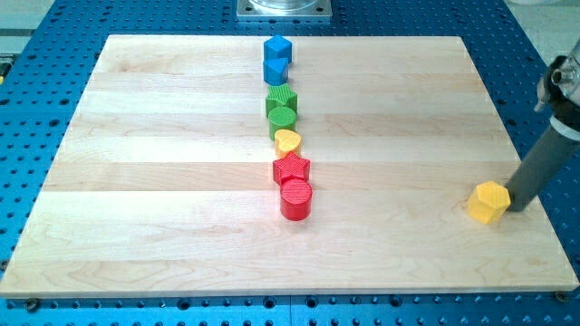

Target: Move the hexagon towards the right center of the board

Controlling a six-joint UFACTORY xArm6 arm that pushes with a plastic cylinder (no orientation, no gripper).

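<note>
A yellow hexagon block point(488, 201) sits near the board's right edge, a little below mid-height. My tip point(517, 207) is just to the right of the hexagon, touching or almost touching its right side. The dark rod rises from there towards the view's upper right.
A column of blocks runs down the board's middle: a blue cube point(277, 48), a blue triangle point(275, 70), a green block point(282, 97), a green cylinder point(282, 118), a yellow heart point(287, 141), a red star point(291, 167), a red cylinder point(295, 199). The wooden board's point(163, 181) right edge lies close to my tip.
</note>
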